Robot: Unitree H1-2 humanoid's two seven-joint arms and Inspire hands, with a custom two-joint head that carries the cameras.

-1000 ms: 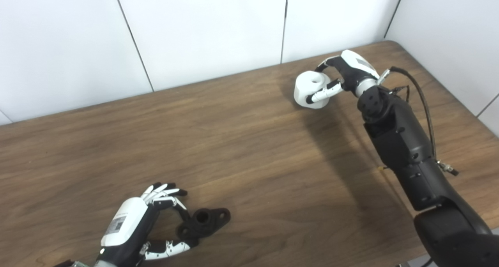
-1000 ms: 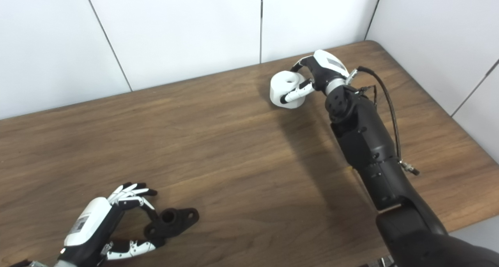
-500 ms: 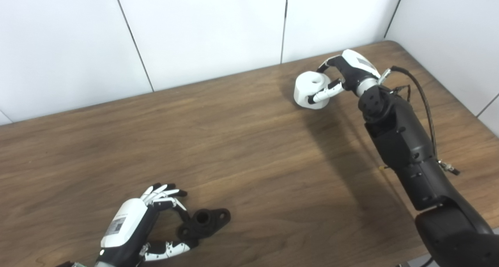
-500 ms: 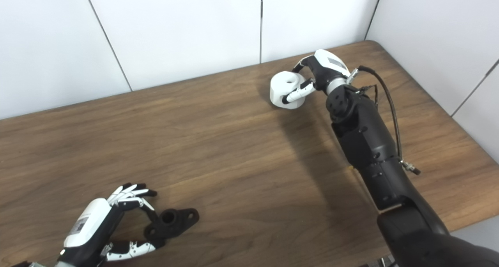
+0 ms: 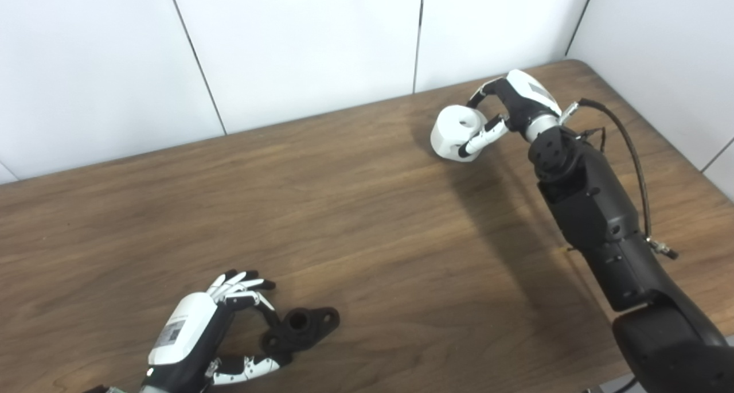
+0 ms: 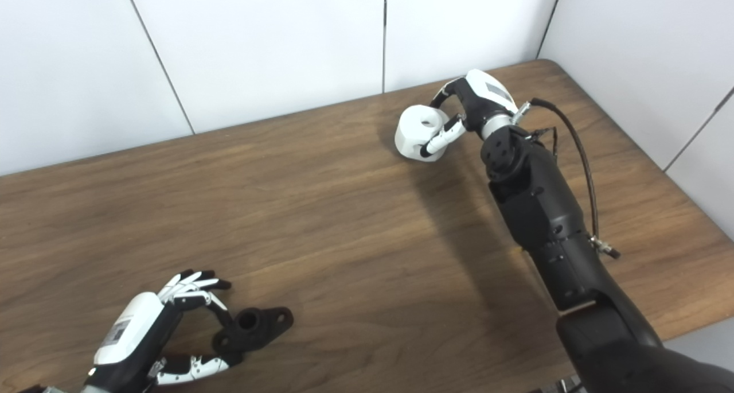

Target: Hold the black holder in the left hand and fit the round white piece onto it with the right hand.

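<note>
Tabletop [image 5: 367, 221]: white piece [image 5: 453, 130] between right fingers [image 5: 479, 141].

The table [image 5: 367, 209] looks like wood or a wood-pattern laminate, dark brown with a long grain, smooth and with a soft sheen near its far edge. The round white piece [image 5: 453, 132] at the far right corner seems to be matt white plastic, smooth. The black holder [image 5: 301, 327] near the front edge is matt black, probably plastic, and slightly rough. The right hand [image 5: 513, 103] and the left hand [image 5: 198, 335] have glossy white plastic shells with black parts. The right forearm [image 5: 590, 221] is matt black, with a braided cable [image 5: 628, 152] along it. The wall panels [image 5: 298, 43] are smooth, matt white.
</note>
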